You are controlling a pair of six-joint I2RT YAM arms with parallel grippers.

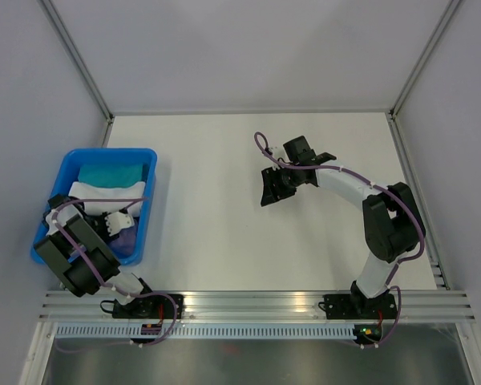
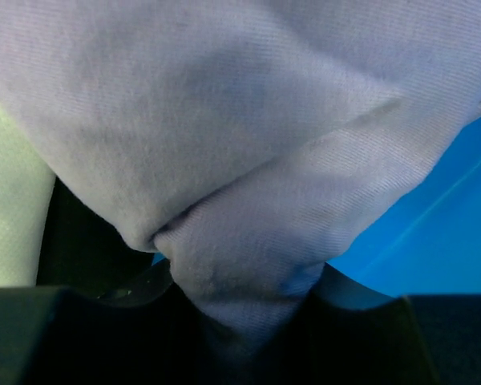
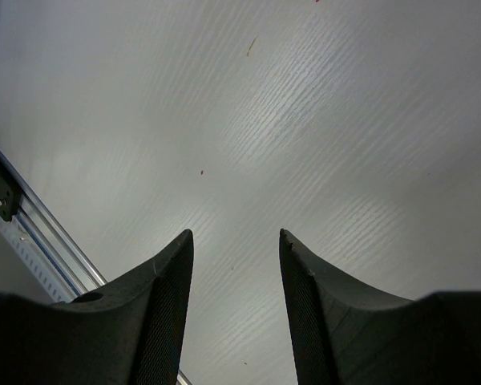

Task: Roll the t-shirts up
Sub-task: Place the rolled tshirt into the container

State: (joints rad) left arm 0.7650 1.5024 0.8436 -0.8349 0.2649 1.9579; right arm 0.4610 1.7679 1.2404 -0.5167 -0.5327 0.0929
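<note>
left end effector [image 2: 247, 325] clamps 1 lavender t-shirt [image 2: 248, 144] | right end effector [image 3: 234, 241] spread apart | 1 blue bin [image 1: 151, 172]

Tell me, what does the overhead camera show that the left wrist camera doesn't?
Only overhead: the right gripper open above the white table, plus teal cloth in the blue bin. Only left wrist: the left gripper pinching bunched fabric, seen close up. Both: the lavender t-shirt, the white cloth and the blue bin.
</note>
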